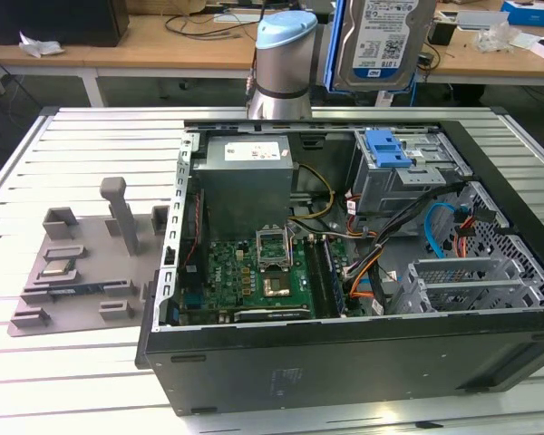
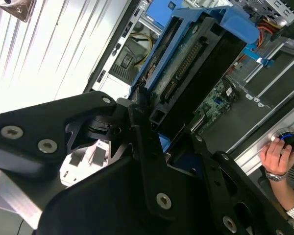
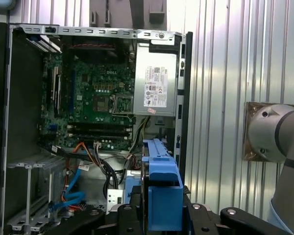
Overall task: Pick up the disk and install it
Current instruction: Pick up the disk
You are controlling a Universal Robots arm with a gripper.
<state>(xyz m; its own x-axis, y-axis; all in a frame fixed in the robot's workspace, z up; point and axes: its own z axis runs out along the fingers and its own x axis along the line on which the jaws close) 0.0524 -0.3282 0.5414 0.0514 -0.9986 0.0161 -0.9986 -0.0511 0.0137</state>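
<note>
Note that the black end effector is closed on the disk, a flat rectangular silver metal drive with a white-and-blue label, framed by a blue plastic carrier bracket. In both wrist views the fingers press on opposite sides of the bracket. This grip appears to leave the connector edge free of contact.

The disk hangs upright, well above the open black computer case on the slatted metal worktop, so it clears the case walls and cabling. It sits over the end of the case that holds the grey metal drive cage and the ridged blue plastic latch, beside the large grey power-supply box.

Judge the pick as complete and the installation as not yet done. A person's hand lies just beyond the case.
</note>
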